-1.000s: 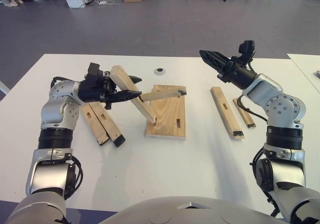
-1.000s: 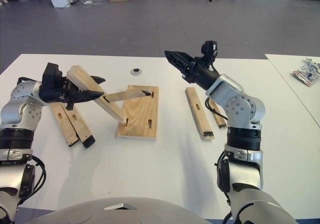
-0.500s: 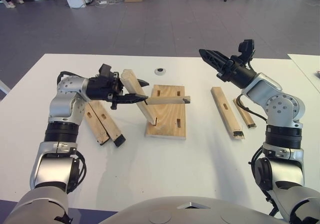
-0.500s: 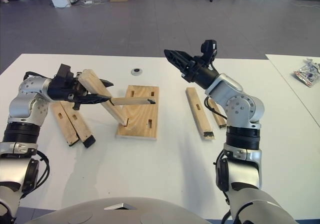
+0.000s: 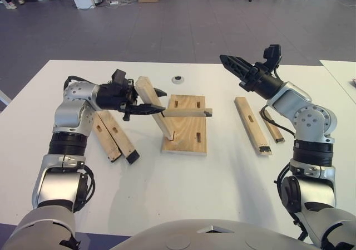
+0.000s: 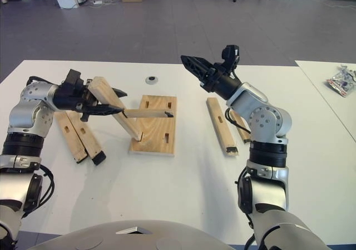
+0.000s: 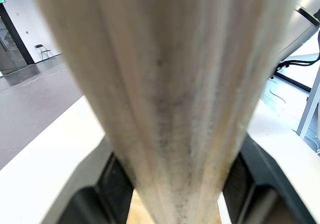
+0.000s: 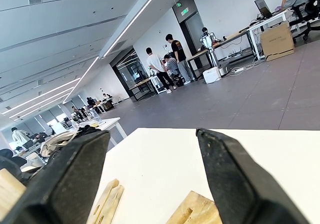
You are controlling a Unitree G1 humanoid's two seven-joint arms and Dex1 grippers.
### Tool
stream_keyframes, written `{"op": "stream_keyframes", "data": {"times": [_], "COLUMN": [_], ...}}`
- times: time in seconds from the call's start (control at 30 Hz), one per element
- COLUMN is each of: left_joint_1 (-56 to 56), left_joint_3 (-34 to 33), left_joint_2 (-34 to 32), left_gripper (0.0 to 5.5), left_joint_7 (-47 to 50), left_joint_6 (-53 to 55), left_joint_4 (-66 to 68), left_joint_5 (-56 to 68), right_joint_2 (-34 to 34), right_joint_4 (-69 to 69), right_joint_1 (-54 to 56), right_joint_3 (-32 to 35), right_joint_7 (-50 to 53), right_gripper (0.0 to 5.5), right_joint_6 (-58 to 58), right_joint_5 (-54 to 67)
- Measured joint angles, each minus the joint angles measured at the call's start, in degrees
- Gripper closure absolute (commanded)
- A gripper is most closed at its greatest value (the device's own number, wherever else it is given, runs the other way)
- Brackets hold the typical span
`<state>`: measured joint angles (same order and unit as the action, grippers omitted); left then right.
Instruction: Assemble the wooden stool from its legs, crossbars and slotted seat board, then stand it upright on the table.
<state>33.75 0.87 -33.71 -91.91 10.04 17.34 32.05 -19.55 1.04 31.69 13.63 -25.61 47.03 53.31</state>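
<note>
- Step in hand, as judged: fitting the first leg into the seat board; assembly is at an early stage
- Left pincer [image 5: 151, 101] is clamped on the upper half of a leg [image 5: 164, 125]; the left wrist view shows wood wedged between its dark fingers
- Leg is tilted, lower end at the near-left slot of the seat board [image 5: 189, 141]; cannot tell if the end is fully home
- Crossbar [image 5: 186, 112] juts from the leg's middle, roughly level, free end hanging over the board and touching nothing
- Seat board lies flat mid-desk [image 5: 167, 194]; its three other slots are unfilled
- Right pincer [image 5: 228, 62] hangs raised above the far right of the desk, fingers spread, carrying nothing
- Two spare legs [image 5: 117, 137] lie side by side left of the board; a third leg [image 5: 251, 125] and a thinner bar [image 5: 272, 127] lie to its right
- Next move, as judged: swing the held leg upright and press it down square into its slot; the board may slide, so the free pincer could pin it
- After that, the third leg must be fetched and its slot turned to meet the crossbar's free end
</note>
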Motion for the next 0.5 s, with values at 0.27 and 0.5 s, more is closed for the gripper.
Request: {"op": "stream_keyframes", "data": {"times": [0.27,0.5], "left_joint_1": [-1.54,-2.43], "left_joint_3": [0.4,2.06], "left_joint_2": [1.37,0.93], "left_gripper": [3.44,3.44], "left_joint_7": [0.7,0.19], "left_joint_6": [-0.31,-4.98], "left_joint_4": [-0.67,1.07], "left_joint_5": [-0.23,-2.85], "right_joint_2": [0.27,0.63], "right_joint_4": [0.21,0.56], "right_joint_1": [-0.01,-0.33], "right_joint_3": [0.0,0.11], "right_joint_7": [0.06,0.62], "right_gripper": [2.3,2.3], "right_joint_6": [0.05,0.08], "right_joint_5": [0.18,0.36]}}
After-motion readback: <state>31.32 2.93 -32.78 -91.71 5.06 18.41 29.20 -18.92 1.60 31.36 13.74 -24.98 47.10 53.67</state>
